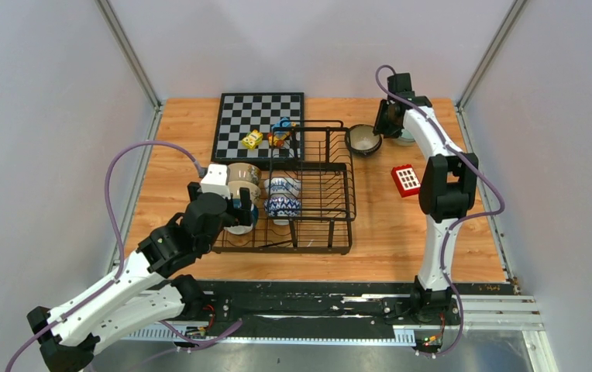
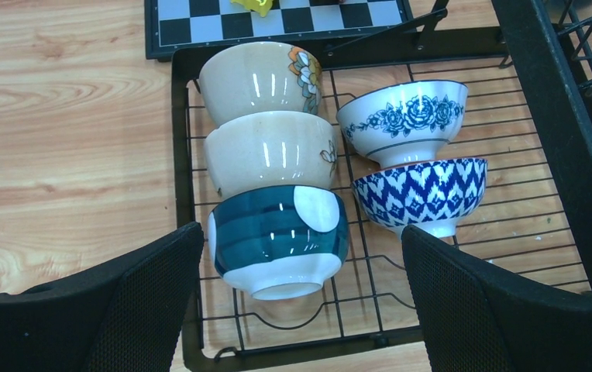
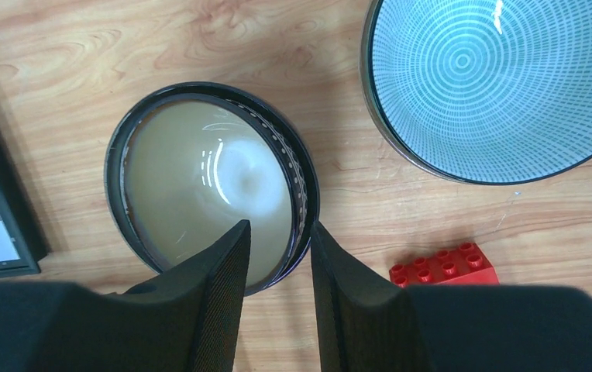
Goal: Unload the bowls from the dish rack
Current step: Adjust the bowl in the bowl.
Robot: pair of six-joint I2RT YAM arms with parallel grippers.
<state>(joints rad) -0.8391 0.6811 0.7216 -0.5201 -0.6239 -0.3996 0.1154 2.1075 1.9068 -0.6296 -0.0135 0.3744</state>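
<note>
Bowls, seven on view. Surface and room: we are logging a pale wooden tabletop (image 1: 386, 225), and grey walls (image 1: 45, 93) with metal corner posts (image 1: 130, 54) are enclosing it.

Five bowls are lying on their sides in the dish rack (image 1: 328, 205), ahead of the left gripper (image 2: 302, 235). They are forming two rows whose long axes are running away from it toward the chessboard (image 1: 258, 124). Every foot is pointing back at the gripper, every mouth away.

- Row one, nearest first: teal-banded bowl (image 2: 277, 232), beige bowl (image 2: 270, 151) with a small flower, beige flowered bowl (image 2: 258, 77), stacked mouth to foot.
- Row two, alongside: blue zigzag bowl (image 2: 421, 194), white bowl with blue roses (image 2: 405, 116).

The left gripper's jaws are standing wide, one finger at each flank of the teal-banded bowl, clear of it.

Two more are standing upright, mouths up, on the wood outside the rack. The right gripper (image 3: 279, 232) is hanging over the dark-rimmed bowl (image 3: 200, 186), jaws narrow, one finger inside its rim and one outside. We are seeing a strip of beige interior between inner finger and rim. The ringed blue bowl (image 3: 494, 85) is sitting just beyond those fingers, a red block (image 3: 444, 263) beside them.
</note>
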